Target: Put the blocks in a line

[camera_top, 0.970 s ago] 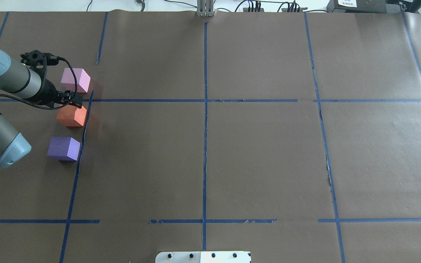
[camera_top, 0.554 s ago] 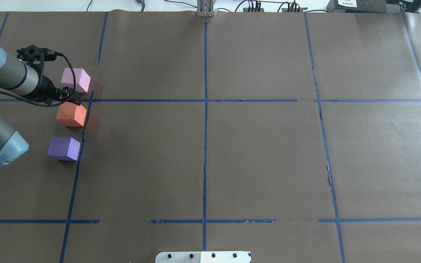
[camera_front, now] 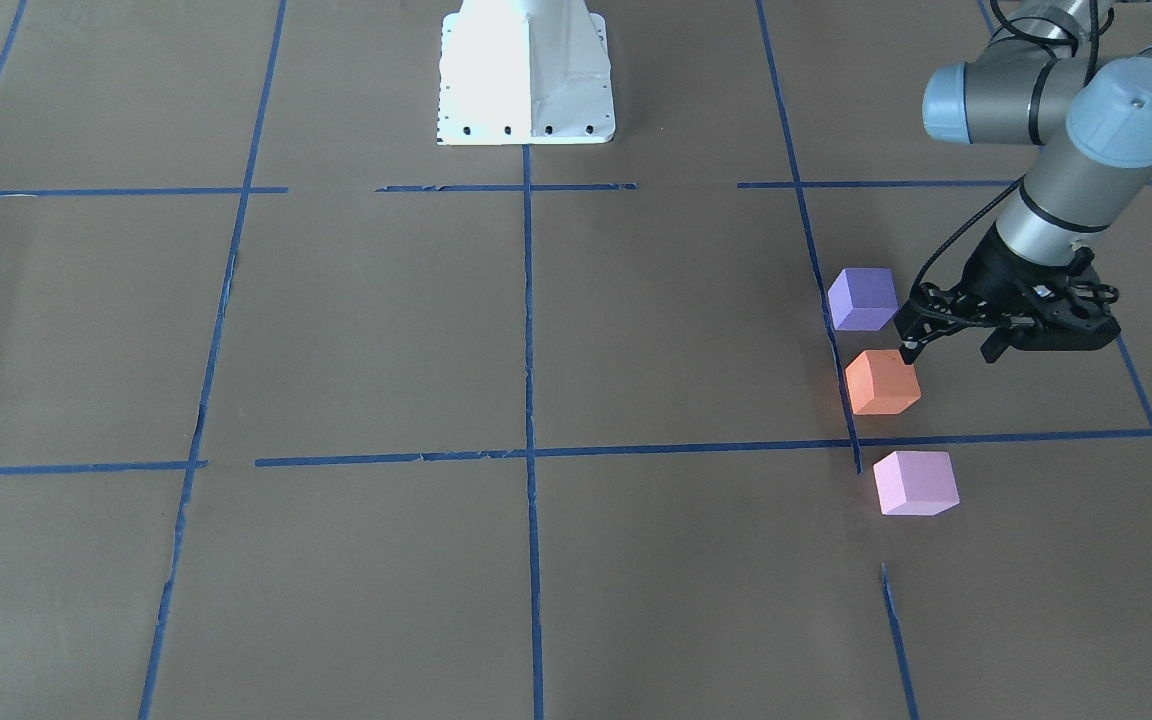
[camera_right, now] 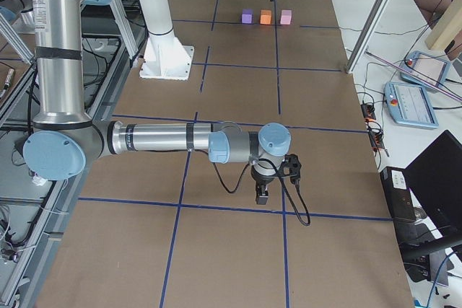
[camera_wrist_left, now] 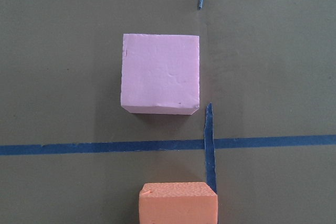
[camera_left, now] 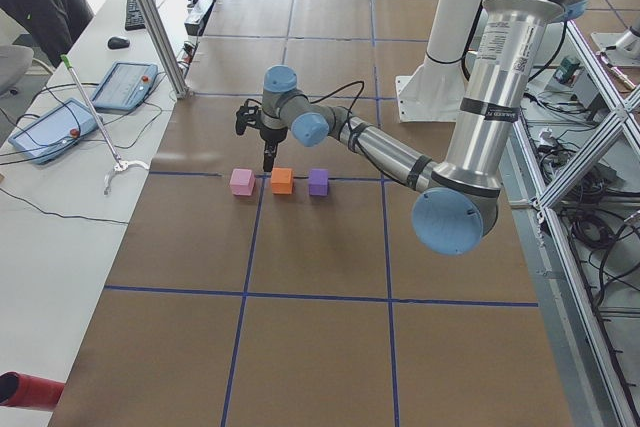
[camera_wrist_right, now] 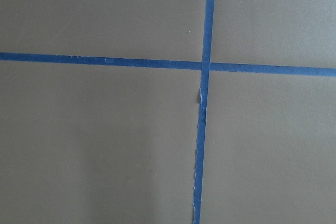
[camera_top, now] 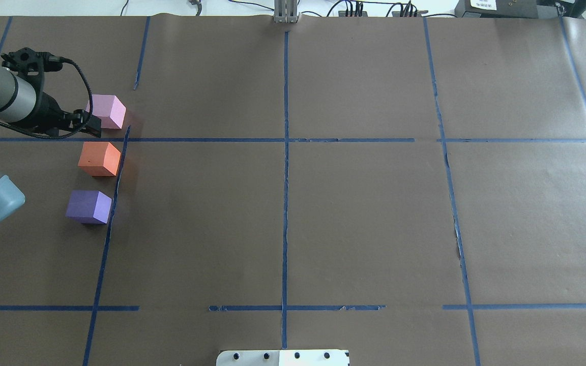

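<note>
Purple block, orange block and pink block sat apart in a row beside a blue tape line. Left gripper hung empty near orange and pink, spread not discernible. Right gripper was far off, state likewise unclear. Risk: a low departure could clip either light cube and skew the row.

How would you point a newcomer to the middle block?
On the brown table, robot's left, three cubes follow a blue tape line. It's the orange block, flanked by the pink block and the purple block.
</note>
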Tool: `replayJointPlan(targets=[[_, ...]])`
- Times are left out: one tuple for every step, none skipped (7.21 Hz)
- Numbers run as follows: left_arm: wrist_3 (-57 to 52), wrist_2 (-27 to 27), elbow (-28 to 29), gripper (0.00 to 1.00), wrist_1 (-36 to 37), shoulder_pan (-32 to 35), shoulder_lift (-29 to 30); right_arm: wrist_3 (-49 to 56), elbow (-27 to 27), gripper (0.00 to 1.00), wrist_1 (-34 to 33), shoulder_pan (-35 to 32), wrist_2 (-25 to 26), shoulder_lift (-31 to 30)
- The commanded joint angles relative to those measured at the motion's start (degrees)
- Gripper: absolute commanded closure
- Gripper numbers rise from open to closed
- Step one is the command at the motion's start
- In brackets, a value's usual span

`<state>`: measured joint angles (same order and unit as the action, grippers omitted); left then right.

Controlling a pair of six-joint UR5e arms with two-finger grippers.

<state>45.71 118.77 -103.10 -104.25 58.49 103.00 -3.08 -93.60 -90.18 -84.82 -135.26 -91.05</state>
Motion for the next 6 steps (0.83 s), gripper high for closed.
replayJointPlan(targets=[[-12.0,5.3,0.7,0.00,2.7,7.5,-0.2,0.0,0.0,0.00,0.0,0.0,0.0,0.0],[-18.9,9.3,2.8,0.00,2.7,11.8,-1.4,0.0,0.0,0.00,0.0,0.0,0.0,0.0],[-24.7,12.2,5.5,0.00,2.7,16.2,-2.1,0.0,0.0,0.00,0.0,0.0,0.0,0.0],[-30.7,12.4,8.2,0.00,3.1,20.0,-2.5,0.0,0.0,0.00,0.0,0.0,0.0,0.0],[-37.0,14.5,11.3,0.00,4.8,25.0,-3.6,0.0,0.0,0.00,0.0,0.0,0.0,0.0],[-42.9,16.2,13.0,0.01,8.2,28.1,-3.6,0.0,0.0,0.00,-0.1,0.0,0.0,0.0]])
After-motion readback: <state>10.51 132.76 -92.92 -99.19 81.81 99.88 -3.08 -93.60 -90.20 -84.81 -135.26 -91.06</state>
